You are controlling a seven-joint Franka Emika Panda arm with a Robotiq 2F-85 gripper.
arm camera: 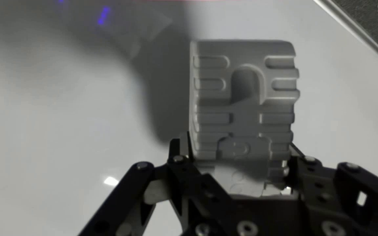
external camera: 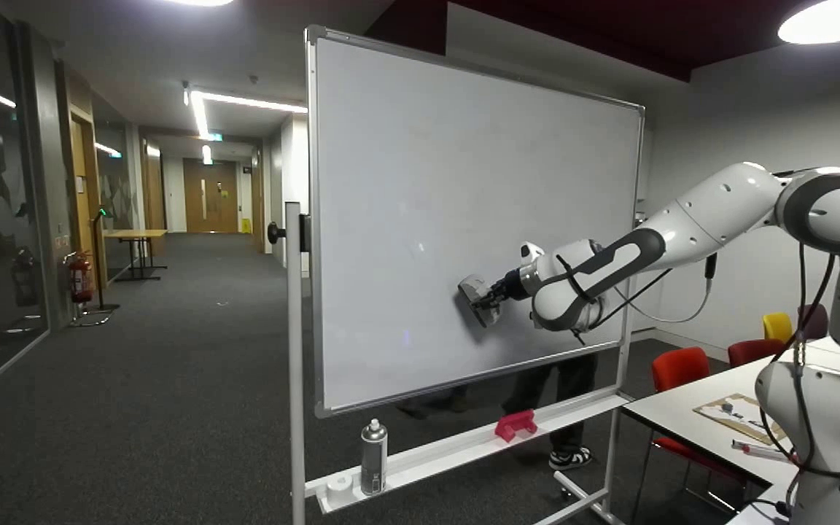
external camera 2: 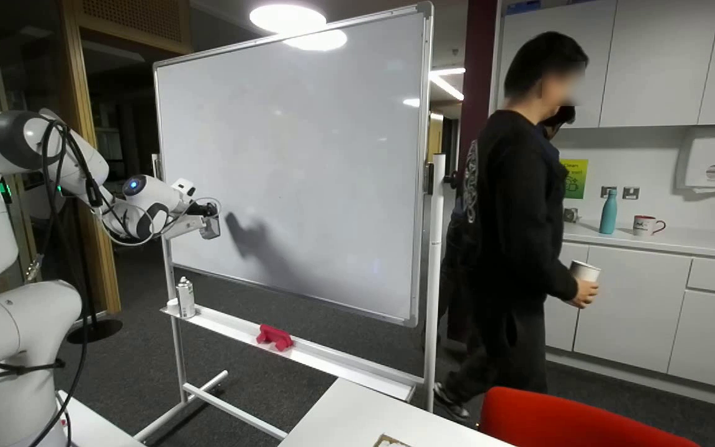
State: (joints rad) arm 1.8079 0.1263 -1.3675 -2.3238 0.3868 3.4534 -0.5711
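I've got the jaws clamped on the grey eraser point(arm camera: 244, 121), gripping its two sides, spread only to its width. It's close in front of the board point(external camera: 405, 160), lower half; can't tell from here if it touches. I see a small blue mark point(arm camera: 103, 15) on the board. Tray point(external camera: 449, 456) below carries a spray can point(external camera: 374, 461) and a red part point(external camera: 516, 425). Beyond the board, a person point(external camera 2: 509, 217) in black holds a cup point(external camera 2: 584, 272).
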